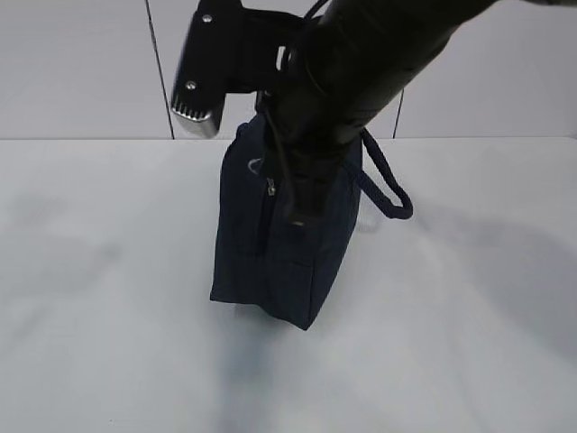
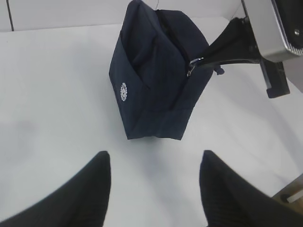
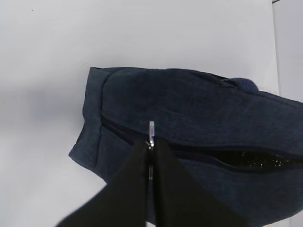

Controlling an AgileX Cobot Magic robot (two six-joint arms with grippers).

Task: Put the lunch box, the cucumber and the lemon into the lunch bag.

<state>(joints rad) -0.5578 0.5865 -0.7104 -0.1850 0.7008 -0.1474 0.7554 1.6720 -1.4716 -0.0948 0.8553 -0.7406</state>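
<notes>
A: Where is the lunch bag [image 1: 284, 244] seen?

B: It is stood upright at the middle of the white surface [image 1: 99, 298]. Its loop handle [image 1: 383, 185] is hung out toward 3 o'clock in the exterior view. A small round white logo [image 2: 124, 91] is shown on one face in the left wrist view.

A: What is held by the right hand [image 3: 150, 158]?

B: Its fingers are pressed together on the metal zipper pull [image 3: 151, 135] on top of the bag. Toward 3 o'clock from the pull, the zipper is parted and a shiny lining [image 3: 258, 161] is visible.

A: And the left hand [image 2: 154, 182]?

B: It is kept clearly open, with nothing held. The bag is seen at 12 o'clock from it, apart from the fingers.
</notes>
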